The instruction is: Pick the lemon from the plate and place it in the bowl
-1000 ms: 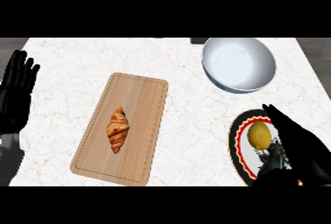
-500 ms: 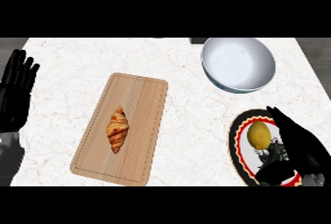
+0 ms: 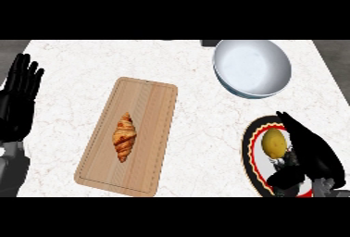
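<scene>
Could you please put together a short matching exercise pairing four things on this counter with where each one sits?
Things:
1. lemon
2. croissant
3. bowl
4. left hand

Places:
A. on the wooden cutting board
B. at the counter's left edge, open, fingers up
C. on the plate, beside the right hand
D. near the counter's far right corner, nothing in it

Pairs: 1-C, 2-A, 3-D, 4-B
</scene>
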Tool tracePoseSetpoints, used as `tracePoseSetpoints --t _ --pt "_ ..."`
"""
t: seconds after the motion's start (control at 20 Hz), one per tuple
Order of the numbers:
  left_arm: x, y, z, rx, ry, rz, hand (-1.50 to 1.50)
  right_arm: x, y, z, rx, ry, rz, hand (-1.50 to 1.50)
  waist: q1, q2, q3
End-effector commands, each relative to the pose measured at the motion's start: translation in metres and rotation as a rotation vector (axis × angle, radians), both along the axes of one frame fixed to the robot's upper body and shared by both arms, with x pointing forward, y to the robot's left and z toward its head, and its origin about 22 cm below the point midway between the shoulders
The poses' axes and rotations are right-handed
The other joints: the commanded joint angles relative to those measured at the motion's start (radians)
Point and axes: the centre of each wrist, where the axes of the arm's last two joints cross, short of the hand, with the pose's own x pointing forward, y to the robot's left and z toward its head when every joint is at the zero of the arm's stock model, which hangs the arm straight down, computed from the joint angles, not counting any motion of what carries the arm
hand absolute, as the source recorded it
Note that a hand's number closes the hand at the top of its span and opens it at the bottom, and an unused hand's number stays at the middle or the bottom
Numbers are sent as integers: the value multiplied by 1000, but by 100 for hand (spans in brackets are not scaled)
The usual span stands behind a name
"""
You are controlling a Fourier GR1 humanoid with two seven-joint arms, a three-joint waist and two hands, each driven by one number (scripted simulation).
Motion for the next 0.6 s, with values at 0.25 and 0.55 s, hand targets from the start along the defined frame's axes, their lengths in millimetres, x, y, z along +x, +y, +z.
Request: tracePoseSetpoints --t 0.25,0.55 --pt "-8 8 15 -18 -16 -1 0 2 -3 -30 -19 34 -8 -150 1 -1 0" --pt "4 -5 5 -7 -9 9 0 19 2 -37 -5 40 -10 -150 0 0 0"
